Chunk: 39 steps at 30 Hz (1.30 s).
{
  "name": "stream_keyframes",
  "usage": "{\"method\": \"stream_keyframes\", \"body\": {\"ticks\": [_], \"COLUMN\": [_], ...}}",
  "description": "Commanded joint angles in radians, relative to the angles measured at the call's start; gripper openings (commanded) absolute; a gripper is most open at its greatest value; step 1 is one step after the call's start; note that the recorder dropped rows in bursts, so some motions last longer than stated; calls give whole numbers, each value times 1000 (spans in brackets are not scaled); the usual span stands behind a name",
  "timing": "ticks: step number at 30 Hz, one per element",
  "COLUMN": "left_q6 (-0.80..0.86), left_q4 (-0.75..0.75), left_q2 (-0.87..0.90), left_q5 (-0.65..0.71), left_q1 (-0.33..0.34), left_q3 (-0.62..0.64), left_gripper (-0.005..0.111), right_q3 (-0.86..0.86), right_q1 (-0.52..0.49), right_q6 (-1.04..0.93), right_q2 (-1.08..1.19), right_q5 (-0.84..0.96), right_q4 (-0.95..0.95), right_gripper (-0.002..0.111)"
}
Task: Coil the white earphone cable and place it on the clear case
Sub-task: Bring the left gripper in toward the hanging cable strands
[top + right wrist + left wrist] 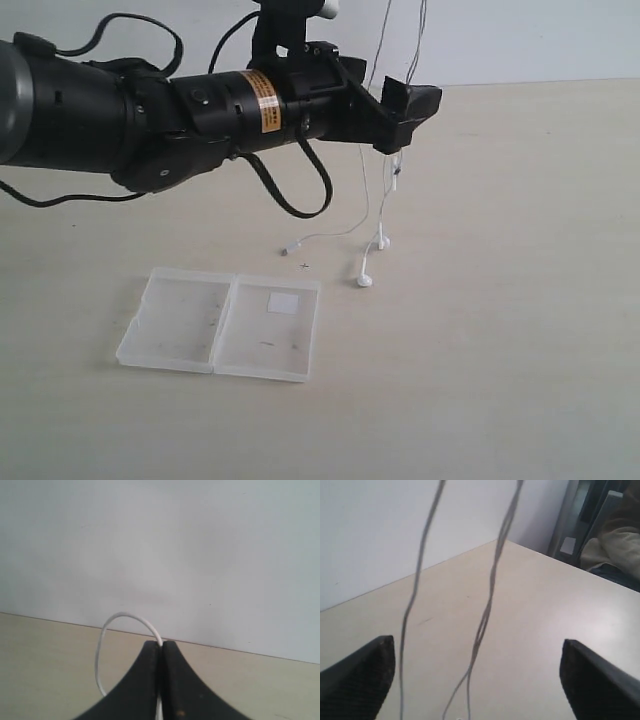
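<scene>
Hanging white earphone cable (366, 205) drops from above, earbuds (364, 281) touching the surface (500, 300) near the opened clear case (180, 320). Left claw (479, 652) spread wide around the strands, no grip. Right claw (161, 647) pressed together, apparently pinching a cable loop.

Thin white earphone cable (492, 577), strands hanging, earbuds (364, 280) down near the clear case (190, 320), open and flat.
</scene>
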Motion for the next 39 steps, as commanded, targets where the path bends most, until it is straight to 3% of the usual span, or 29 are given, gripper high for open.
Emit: {"method": "stream_keyframes", "body": {"ticks": [1, 15, 39], "left_q6": [39, 75, 75], "left_q4": [-79, -92, -52], "left_q2": [38, 95, 100], "left_q5": [-14, -14, 3], "left_q1": [-3, -3, -3], "left_q3": [-42, -132, -132], "left_gripper": [85, 85, 85], "right_q3": [-4, -4, -4], "right_q1": [1, 1, 1], "right_q6": [-14, -34, -48], "right_q2": [-5, -5, -7], "right_q5": [-13, -18, -39], "right_q4": [-13, -13, -11], "right_gripper": [0, 0, 0]}}
